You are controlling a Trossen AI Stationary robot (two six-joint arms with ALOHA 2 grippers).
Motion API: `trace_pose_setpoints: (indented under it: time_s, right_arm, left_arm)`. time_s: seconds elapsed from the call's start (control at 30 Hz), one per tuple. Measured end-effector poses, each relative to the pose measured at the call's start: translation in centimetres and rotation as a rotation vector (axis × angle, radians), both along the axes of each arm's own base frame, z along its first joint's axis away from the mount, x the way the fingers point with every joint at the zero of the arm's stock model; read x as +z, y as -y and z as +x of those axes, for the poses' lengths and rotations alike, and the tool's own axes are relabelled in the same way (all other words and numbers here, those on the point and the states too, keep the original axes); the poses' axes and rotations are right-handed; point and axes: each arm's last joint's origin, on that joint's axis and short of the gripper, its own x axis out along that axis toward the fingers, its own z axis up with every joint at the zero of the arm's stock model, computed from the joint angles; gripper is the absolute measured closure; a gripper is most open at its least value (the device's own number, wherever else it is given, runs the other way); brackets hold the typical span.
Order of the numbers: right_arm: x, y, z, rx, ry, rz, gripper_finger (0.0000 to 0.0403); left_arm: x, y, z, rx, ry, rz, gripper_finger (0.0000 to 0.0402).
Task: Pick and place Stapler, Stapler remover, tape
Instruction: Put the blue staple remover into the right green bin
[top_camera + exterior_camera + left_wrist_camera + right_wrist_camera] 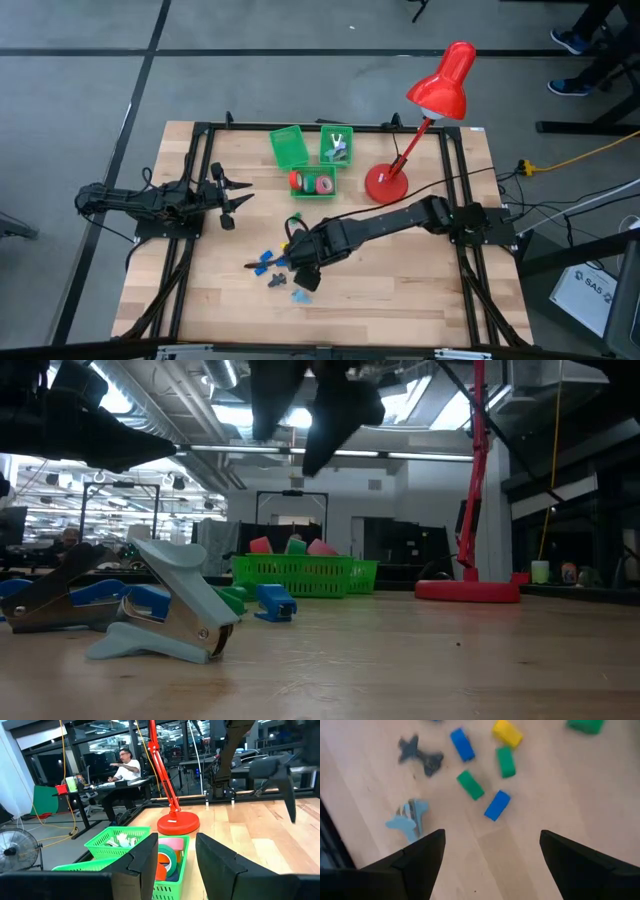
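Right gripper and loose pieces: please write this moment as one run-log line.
right gripper: open, above small staplers | left gripper: waiting, table's left side | tape: in green basket

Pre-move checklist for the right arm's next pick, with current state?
1. Right gripper open and empty: ok, fingers stand wide with bare wood between them.
2. Right gripper over the loose pile: ok, it hangs above the small pieces near the table's front.
3. Target between the fingers: not ok, the blue block lies ahead of them, not between.
4. Left gripper out of the way: ok, it waits at the table's left, apart from the pile.
5. Baskets reachable: ok, nothing blocks them; tape rolls already sit in one.
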Motion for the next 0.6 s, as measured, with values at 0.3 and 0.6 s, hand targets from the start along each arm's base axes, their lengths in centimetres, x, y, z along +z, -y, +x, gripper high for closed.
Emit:
trace_pose_setpoints:
  time_s: [0.3,0.6]
  right_arm:
    - [-4.2,-3.8,0.5,0.127,-0.035,0.020,0.0072]
    - [-6.5,-4.6,2.0,0.100,0.028,0.062,0.0072]
  left_arm:
    - [0.0,0.0,0.0,0.000,0.001,0.000,0.0274]
    - [0.0,0.0,0.0,0.000,0.001,0.000,0.0274]
